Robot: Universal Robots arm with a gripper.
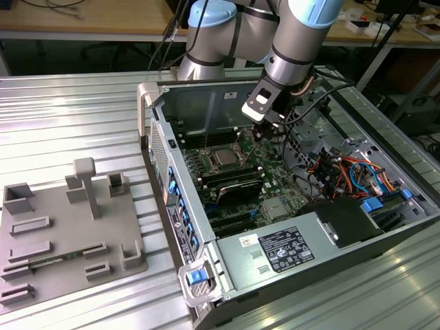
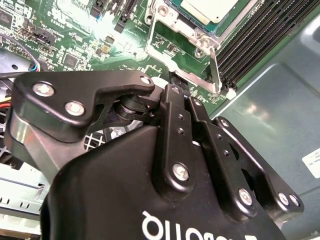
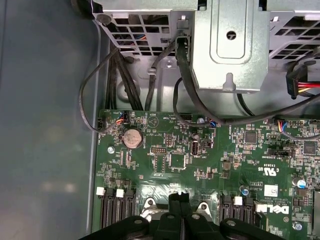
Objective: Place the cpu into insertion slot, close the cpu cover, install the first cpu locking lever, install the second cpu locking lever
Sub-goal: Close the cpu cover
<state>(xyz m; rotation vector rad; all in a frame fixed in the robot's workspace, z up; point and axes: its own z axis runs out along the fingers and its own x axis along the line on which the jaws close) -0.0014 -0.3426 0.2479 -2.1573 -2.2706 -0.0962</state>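
Note:
The cpu (image 1: 225, 157) lies flat in its socket on the green motherboard (image 1: 265, 172) inside the open computer case. Its dull metal top (image 2: 210, 9) lies uncovered beside the silvery cpu cover (image 2: 162, 27), which stands open at the socket's side. A thin silvery lever (image 2: 215, 70) runs along the socket's edge near the memory slots. My gripper (image 1: 263, 132) hangs just beside the socket, toward the exterior view's right. Its black fingers (image 3: 175, 202) are pressed together, and their tips (image 2: 172, 82) sit close over the socket's frame with nothing seen between them.
Black memory slots (image 2: 250, 35) flank the socket. Black cables (image 3: 150, 75) and a grey metal drive cage (image 3: 227, 45) stand beyond the board. The case wall (image 1: 165, 137) rises at the exterior view's left, and a grey fixture plate (image 1: 62, 227) lies outside on the ribbed table.

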